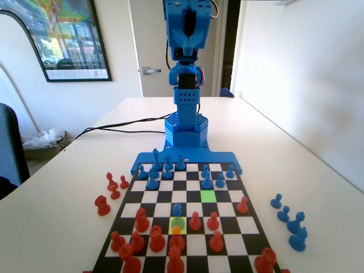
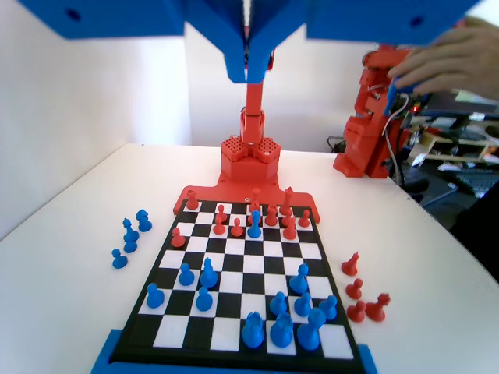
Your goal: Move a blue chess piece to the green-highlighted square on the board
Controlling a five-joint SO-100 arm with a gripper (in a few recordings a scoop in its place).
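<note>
White tabletop carries everything I see, and I take the board as my landmark. My blue arm stands upright at the board's far end in the fixed view, folded high above its base. In the wrist view its gripper hangs well above the board with the jaws pressed together, clenched on nothing.

On the board, the green-highlighted square sits right of centre in the fixed view, bare, one row in front of the blue pieces nearest it. A yellow-highlighted square lies nearer the camera and left of the green one, with a red piece just in front of it. The blue chess piece stands on the yellow square, alone among the red ranks; in the wrist view it stands in the far red rows. Red pawns flank the yellow square closely.

Off the board's right edge in the fixed view stand four captured blue pieces; off its left edge, red ones.
</note>
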